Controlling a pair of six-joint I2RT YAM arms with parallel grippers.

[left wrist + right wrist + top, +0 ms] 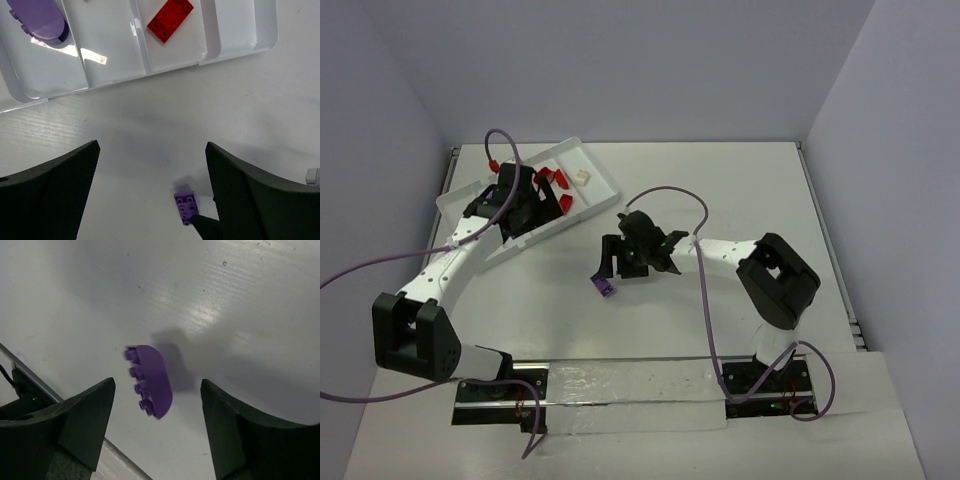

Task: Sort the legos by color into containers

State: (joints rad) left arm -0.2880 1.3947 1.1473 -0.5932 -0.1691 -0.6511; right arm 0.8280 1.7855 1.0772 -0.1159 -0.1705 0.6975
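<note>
Purple lego (606,288) under the open right gripper (618,265), middle of the surface (750,190)
Right wrist view: its studs face sideways, long axis along the gap between the spread fingers. Only the left wrist view, where the left gripper (152,150) is also wide open, shows another purple piece (37,20) and a red lego (170,20) in separate tray (240,47) compartments.

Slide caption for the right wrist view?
Right gripper open over the white table, purple lego loose between its jaws.

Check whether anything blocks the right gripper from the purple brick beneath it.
Nothing visible does. The purple brick shows in the gap between the open fingers of the right gripper, touching neither, with only the table around it.
</note>
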